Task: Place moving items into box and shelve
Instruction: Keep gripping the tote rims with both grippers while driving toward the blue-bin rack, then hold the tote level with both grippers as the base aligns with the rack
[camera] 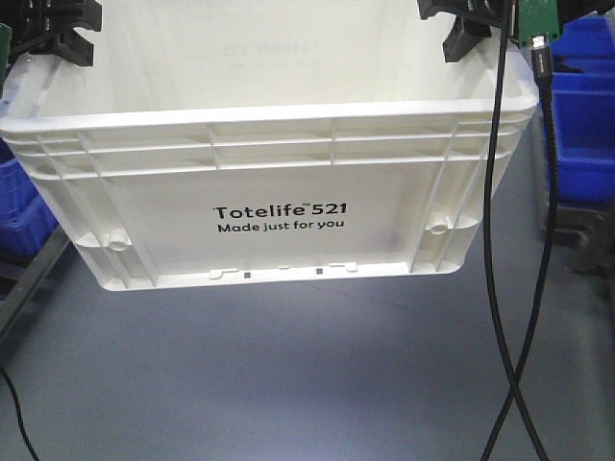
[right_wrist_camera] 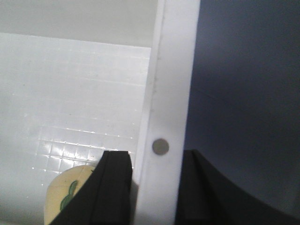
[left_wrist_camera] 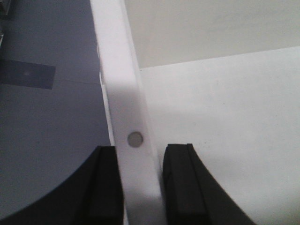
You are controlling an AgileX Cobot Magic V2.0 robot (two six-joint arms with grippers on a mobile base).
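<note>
The large white ribbed plastic crate holds a soft yellow oval with green stripe. It lies at 7 o'clock in the right wrist view, half hidden by a black finger. The left claw and the right claw each clamp narrow on the crate's rim.

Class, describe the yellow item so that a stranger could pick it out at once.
Start at the big white box printed "Totelife 521". On its gridded floor, just inside the rim the right gripper clamps, lies the yellow item: pale, rounded, with a green mark, the only coloured thing seen against the white plastic.
</note>
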